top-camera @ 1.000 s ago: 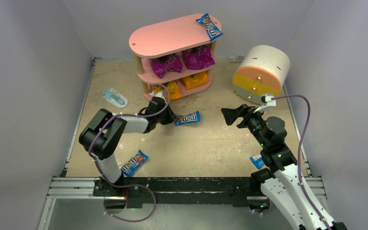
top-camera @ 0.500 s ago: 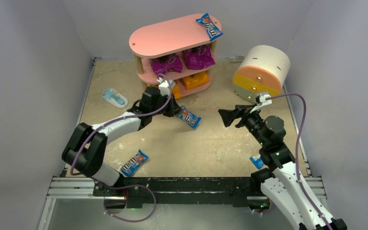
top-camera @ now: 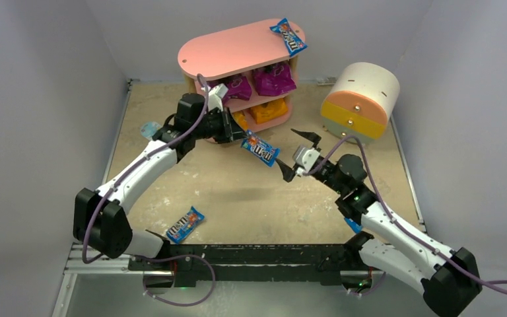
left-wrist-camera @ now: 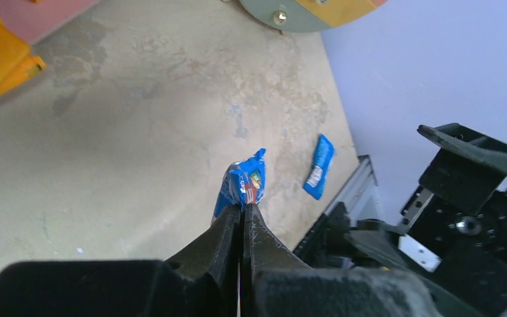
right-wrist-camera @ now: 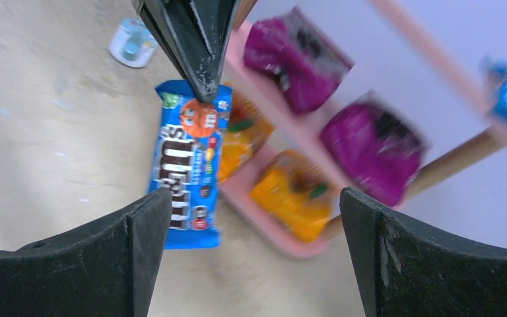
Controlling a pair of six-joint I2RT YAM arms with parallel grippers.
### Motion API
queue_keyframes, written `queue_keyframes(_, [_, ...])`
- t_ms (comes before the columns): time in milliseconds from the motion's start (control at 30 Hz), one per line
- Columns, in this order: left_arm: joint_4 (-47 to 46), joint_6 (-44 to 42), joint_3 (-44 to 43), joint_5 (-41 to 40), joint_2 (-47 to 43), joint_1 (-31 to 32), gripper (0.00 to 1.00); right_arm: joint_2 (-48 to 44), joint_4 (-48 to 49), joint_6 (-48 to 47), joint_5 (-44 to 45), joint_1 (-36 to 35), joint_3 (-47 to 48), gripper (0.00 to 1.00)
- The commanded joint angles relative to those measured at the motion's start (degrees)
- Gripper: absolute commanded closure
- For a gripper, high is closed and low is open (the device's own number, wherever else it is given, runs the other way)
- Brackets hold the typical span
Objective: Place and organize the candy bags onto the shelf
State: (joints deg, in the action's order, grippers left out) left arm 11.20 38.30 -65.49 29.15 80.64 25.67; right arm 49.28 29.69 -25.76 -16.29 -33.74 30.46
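Observation:
My left gripper (top-camera: 237, 137) is shut on the end of a blue M&M's packet (top-camera: 259, 148), which hangs in the air in front of the pink shelf (top-camera: 237, 49). My right gripper (top-camera: 297, 155) stands wide open just right of that packet (right-wrist-camera: 188, 178), not touching it. The middle board holds two purple bags (top-camera: 274, 78), the bottom board two orange bags (top-camera: 269, 110). One blue packet (top-camera: 288, 35) lies on the top board. Two others lie on the table: one at the near left (top-camera: 185, 224), one by my right arm's base (left-wrist-camera: 318, 166).
A white, orange and yellow cylindrical drawer unit (top-camera: 360, 102) stands at the right of the shelf. A pale blue-and-white oval item (right-wrist-camera: 132, 43) lies on the table left of the shelf, partly behind my left arm. Grey walls close in the table.
My left gripper lifted the blue packet off the table and carried it up toward the shelf. My right arm swung left and forward to the packet, jaws still open.

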Motion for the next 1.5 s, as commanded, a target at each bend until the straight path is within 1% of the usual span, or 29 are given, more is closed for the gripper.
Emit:
queue_keyframes(0, [5.6, 5.4, -7.0, 6.3, -3.8, -0.9, 1.0, 0.1, 10.1, -32.1, -6.8, -1.2, 0.6, 0.02])
queue_keyframes(100, [11.2, 5.0, -11.3, 6.3, -4.3, -1.4, 1.0, -1.0, 0.4, -40.8, -14.5, -1.2, 3.5, 0.02])
queue_keyframes(167, [13.8, 5.9, -13.3, 8.3, -3.9, -2.0, 1.0, -1.9, -7.4, -46.3, -19.2, -1.2, 6.1, 0.02])
queue_keyframes(267, [10.7, 11.0, -12.7, 14.3, -4.3, -2.8, 1.0, -2.1, -19.4, -54.5, -23.0, -1.2, 9.4, 0.03])
queue_keyframes(333, [9.9, 12.2, -12.6, 14.5, -4.9, -2.8, 1.0, -2.3, -23.5, -59.1, -21.9, -1.2, 9.9, 0.03])
queue_keyframes(400, [11.8, 11.7, -13.7, 12.6, -5.1, -3.1, 1.0, -2.7, -21.7, -60.0, -18.8, -1.2, 8.9, 0.03])
queue_keyframes(467, [12.1, 12.2, -14.1, 12.6, -5.1, -3.4, 1.0, -3.5, -18.6, -60.2, -15.3, -1.2, 7.6, 0.04])
queue_keyframes(500, [12.1, 12.6, -14.2, 12.8, -5.1, -3.6, 1.0, -3.7, -18.5, -60.9, -14.3, -1.2, 7.2, 0.04])
queue_keyframes(633, [12.8, 13.7, -15.7, 13.1, -4.7, -4.0, 1.0, -2.9, -24.4, -62.8, -13.7, -1.2, 8.6, 0.05])
queue_keyframes(700, [13.8, 14.0, -16.7, 13.2, -4.5, -4.0, 1.0, -2.1, -25.1, -62.8, -14.7, -1.2, 8.6, 0.05])
queue_keyframes(833, [14.4, 15.0, -18.0, 12.5, -4.6, -4.1, 1.0, -1.5, -23.6, -65.2, -16.9, -1.2, 6.6, 0.05])
queue_keyframes(933, [15.4, 14.9, -18.6, 12.3, -4.6, -4.1, 1.0, -2.2, -14.4, -62.4, -20.2, -1.2, 3.4, 0.05])
queue_keyframes(1000, [15.2, 15.0, -17.8, 12.2, -4.9, -4.1, 1.0, -2.4, -6.7, -61.0, -22.1, -1.2, 0.6, 0.05])
queue_keyframes(1067, [14.0, 15.9, -16.2, 12.8, -5.4, -4.1, 1.0, -1.8, -1.8, -60.4, -23.3, -1.2, -1.1, 0.06])
queue_keyframes(1200, [13.9, 16.2, -14.9, 13.0, -5.8, -4.1, 1.0, 0.6, 0.6, -60.0, -24.4, -1.2, -0.7, 0.12])
queue_keyframes(1333, [14.6, 15.8, -14.0, 13.5, -5.9, -4.1, 1.0, 2.4, 6.2, -58.6, -23.6, -1.3, -1.0, 0.14])
queue_keyframes(1467, [14.8, 16.2, -12.3, 12.1, -7.0, -4.0, 1.0, 3.7, 8.4, -59.2, -22.3, -1.3, -0.6, 0.18])
